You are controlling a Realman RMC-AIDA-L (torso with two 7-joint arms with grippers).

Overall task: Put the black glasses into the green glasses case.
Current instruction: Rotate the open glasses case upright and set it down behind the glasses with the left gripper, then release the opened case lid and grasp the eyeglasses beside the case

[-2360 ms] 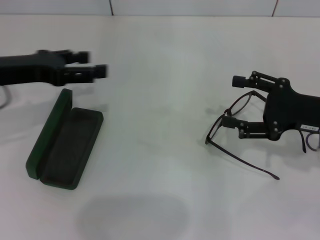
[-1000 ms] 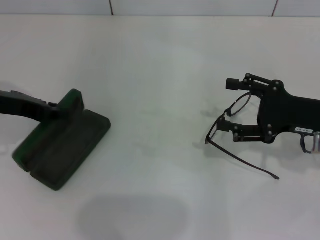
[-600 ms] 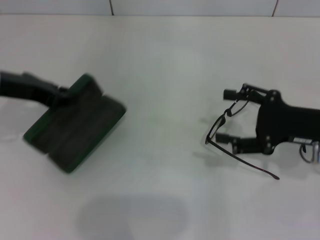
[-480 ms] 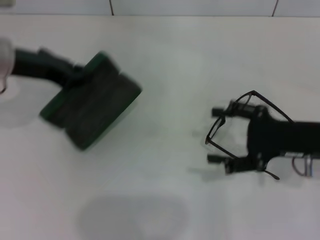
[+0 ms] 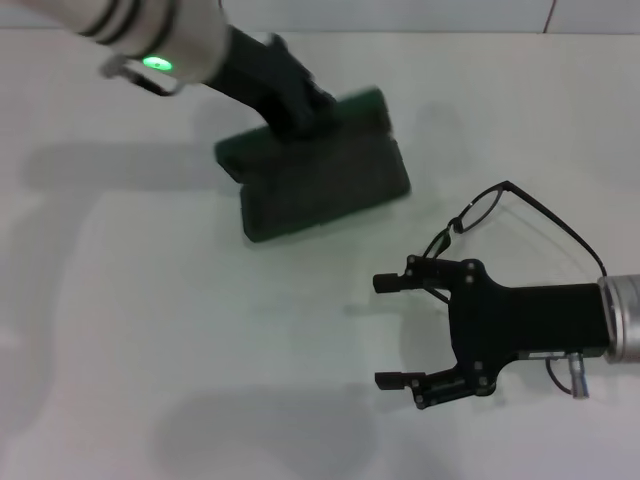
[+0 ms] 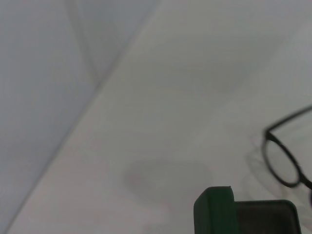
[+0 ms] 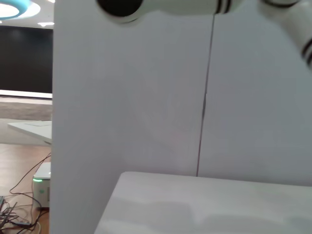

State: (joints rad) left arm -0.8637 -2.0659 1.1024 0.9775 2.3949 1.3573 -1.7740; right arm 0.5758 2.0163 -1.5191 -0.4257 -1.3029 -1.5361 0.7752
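Observation:
The green glasses case (image 5: 325, 185) is open, its dark lining facing up, near the middle of the table at the far side. My left gripper (image 5: 303, 112) reaches in from the far left and is shut on the case's far edge by the lid. The case's corner also shows in the left wrist view (image 6: 218, 210). The black glasses (image 5: 492, 208) lie on the table to the right of the case, partly hidden behind my right gripper; one lens shows in the left wrist view (image 6: 282, 162). My right gripper (image 5: 390, 331) is open and empty, just nearer than the glasses, fingers pointing left.
The white table (image 5: 150, 330) stretches bare to the left and front. A pale wall (image 5: 400, 12) with a seam runs along the far edge. The right wrist view shows the wall, the table's edge (image 7: 204, 187) and part of an arm.
My left gripper has carried the case from the left side toward the middle and farther back. My right gripper has come forward and left, off the glasses, jaws wide open.

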